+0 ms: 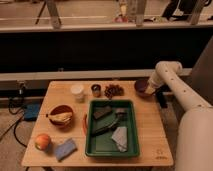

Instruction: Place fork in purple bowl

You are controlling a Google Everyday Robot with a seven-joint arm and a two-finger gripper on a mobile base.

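The purple bowl (140,86) stands at the back right of the wooden table (150,125). My gripper (148,90) is at the end of the white arm (172,85), down at the bowl's right side, and it hides part of the rim. I cannot pick out the fork with certainty. A dark long utensil (106,128) lies in the green tray (89,125), and I cannot tell whether it is the fork.
The tray also holds a dark block (102,112) and a grey cloth (120,138). A red-orange bowl (61,116), white cup (77,92), orange (42,141) and blue sponge (65,149) stand on the left, and a small dark cup and brown cluster at the back middle.
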